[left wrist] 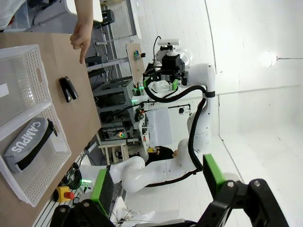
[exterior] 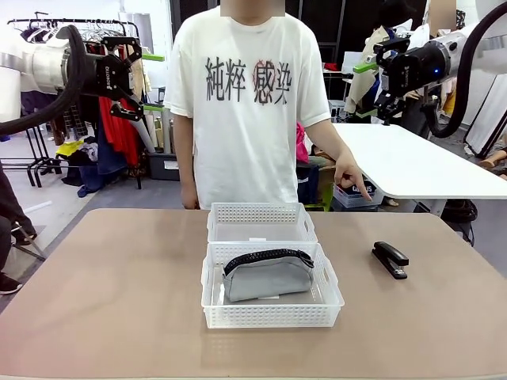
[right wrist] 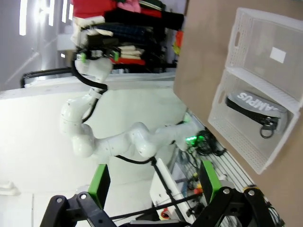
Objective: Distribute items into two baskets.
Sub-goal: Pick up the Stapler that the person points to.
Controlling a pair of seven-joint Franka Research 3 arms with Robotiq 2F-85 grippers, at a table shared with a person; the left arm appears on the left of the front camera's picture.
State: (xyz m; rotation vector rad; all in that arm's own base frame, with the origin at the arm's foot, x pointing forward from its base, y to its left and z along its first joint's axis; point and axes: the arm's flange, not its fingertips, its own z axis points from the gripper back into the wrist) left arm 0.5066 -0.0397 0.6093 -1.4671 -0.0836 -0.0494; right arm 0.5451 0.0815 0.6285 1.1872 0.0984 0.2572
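A grey pencil pouch (exterior: 265,274) with a black zipper lies inside the nearer, larger white basket (exterior: 269,314) at the table's middle. The smaller basket (exterior: 261,212) behind it holds nothing. A black stapler (exterior: 390,259) lies on the table to the right of the baskets. My left gripper (exterior: 150,81) hangs open high at the upper left, my right gripper (exterior: 366,89) open high at the upper right, both far from the items. In the left wrist view the open gripper (left wrist: 156,189) looks past the pouch (left wrist: 28,142) and stapler (left wrist: 68,88). My right gripper (right wrist: 154,189) is open too, pointing well to the side of the pouch (right wrist: 258,106).
A person in a white T-shirt stands at the far edge, one hand (exterior: 352,178) pointing down above the table's far right. The brown table (exterior: 103,293) has bare room left and right of the baskets. A white table (exterior: 412,162) and clothes racks stand behind.
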